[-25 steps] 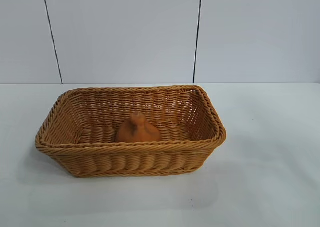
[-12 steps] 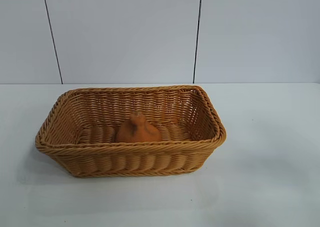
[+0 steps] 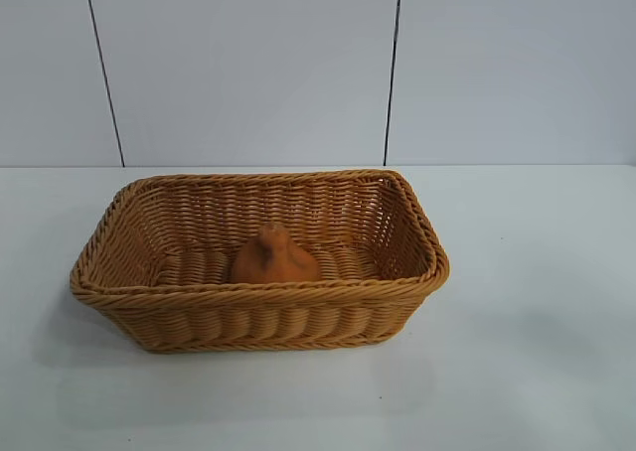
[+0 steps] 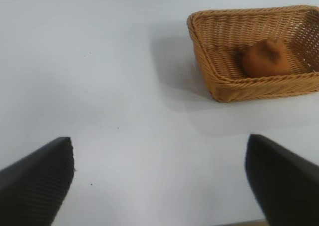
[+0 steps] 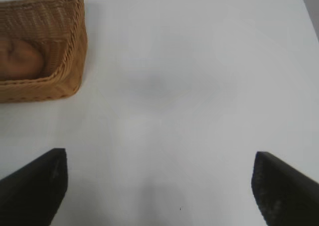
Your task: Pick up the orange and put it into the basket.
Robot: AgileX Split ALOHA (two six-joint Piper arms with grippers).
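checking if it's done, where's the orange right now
In the exterior view the orange sits inside the basket, on its floor just behind the middle of the near wall.

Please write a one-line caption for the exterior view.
The orange lies inside the wicker basket on the white table.

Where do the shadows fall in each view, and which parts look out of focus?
Exterior view: soft shadow on the table left of the basket. Left wrist view: faint shadow beside the basket; left tool fingers blurred. Right wrist view: right tool fingers blurred; orange soft-edged.
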